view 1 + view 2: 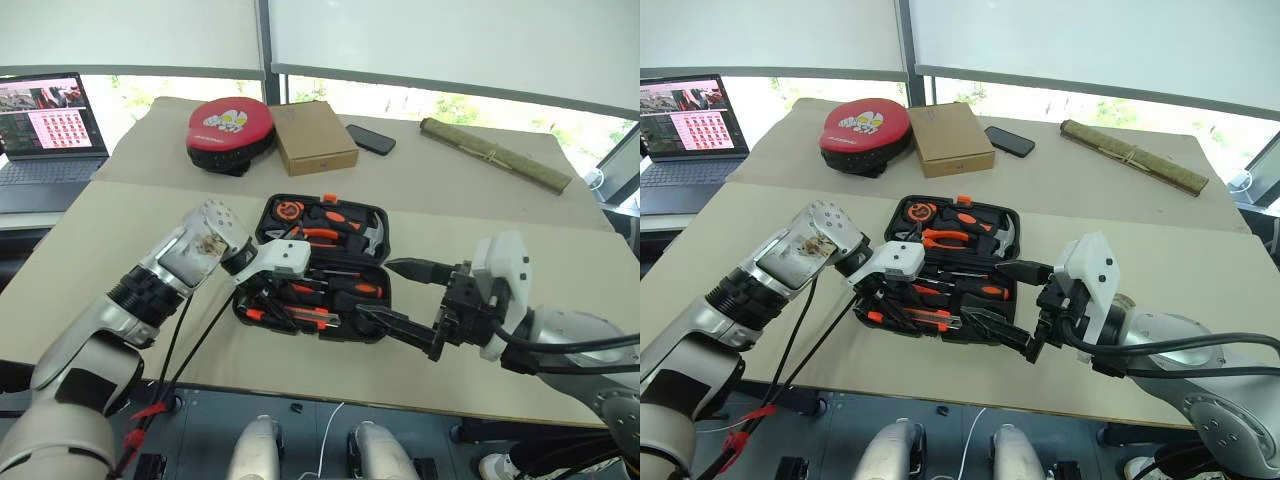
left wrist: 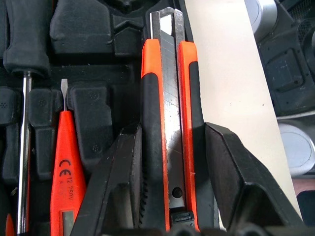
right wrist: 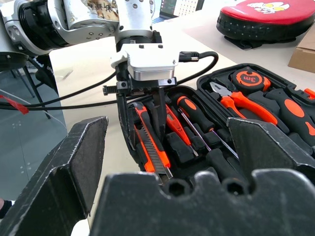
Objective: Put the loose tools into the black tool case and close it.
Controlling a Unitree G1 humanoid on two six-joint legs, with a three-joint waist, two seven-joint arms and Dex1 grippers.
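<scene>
Left claw (image 2: 167, 172) straddles utility knife (image 2: 167, 113) — in case (image 1: 372, 218).

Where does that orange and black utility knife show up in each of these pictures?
Left eye: utility knife along the case's near edge.
Right eye: same near edge.
Left wrist: centre, between the fingers.
Right wrist: under the left gripper.
Shared landmark: orange tester screwdriver.
</scene>
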